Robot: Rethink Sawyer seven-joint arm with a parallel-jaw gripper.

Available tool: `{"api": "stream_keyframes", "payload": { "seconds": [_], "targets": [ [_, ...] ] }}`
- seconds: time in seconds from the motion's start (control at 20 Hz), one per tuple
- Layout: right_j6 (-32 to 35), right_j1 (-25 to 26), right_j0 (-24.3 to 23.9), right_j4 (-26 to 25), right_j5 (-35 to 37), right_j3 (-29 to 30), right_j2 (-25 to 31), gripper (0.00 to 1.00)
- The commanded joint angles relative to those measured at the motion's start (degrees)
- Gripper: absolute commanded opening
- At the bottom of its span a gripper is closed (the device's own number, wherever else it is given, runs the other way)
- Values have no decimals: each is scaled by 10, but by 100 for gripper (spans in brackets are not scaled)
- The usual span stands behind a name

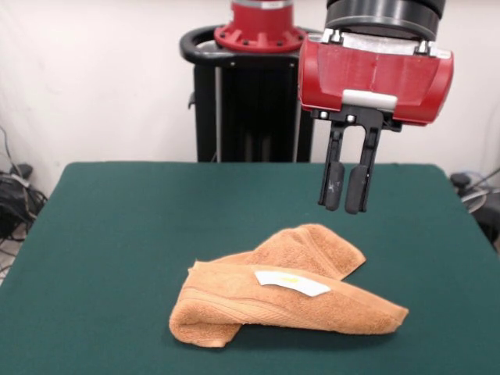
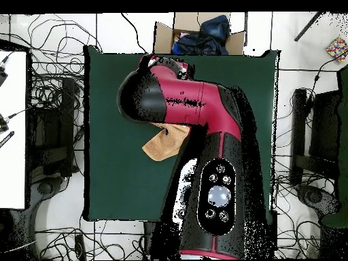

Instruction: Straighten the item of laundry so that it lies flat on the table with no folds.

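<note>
Overhead, hand (image 1: 344, 205) hanging empty, fingers nearly together, folded towel (image 1: 285, 297) well below

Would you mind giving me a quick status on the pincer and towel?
Pincer nearly shut, empty, hovering above towel. Towel bunched and folded, label up, on table. Nothing in the way.

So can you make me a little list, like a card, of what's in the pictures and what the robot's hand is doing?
towel: orange-tan towel, folded over itself and bunched, not flat
label: white care label facing up on the top fold
table: dark green table, towel lying near its middle
gripper: gripper above the towel, not touching it, fingers close together, holding nothing
arm: red and black arm covers most of the towel in the overhead view
task state: folds not yet straightened
</note>
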Motion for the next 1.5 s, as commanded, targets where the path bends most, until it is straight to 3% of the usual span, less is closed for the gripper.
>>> {"api": "stream_keyframes", "payload": {
  "seconds": [0.05,0.4,0.9,1.5],
  "targets": [
    [79,17,4,4,72,21,-7,0],
    [53,13,-4,-3,76,29,6,0],
    [-63,10,-16,-53,158,24,38,0],
    [-59,10,-34,-82,181,17,72,0]
  ]
}}
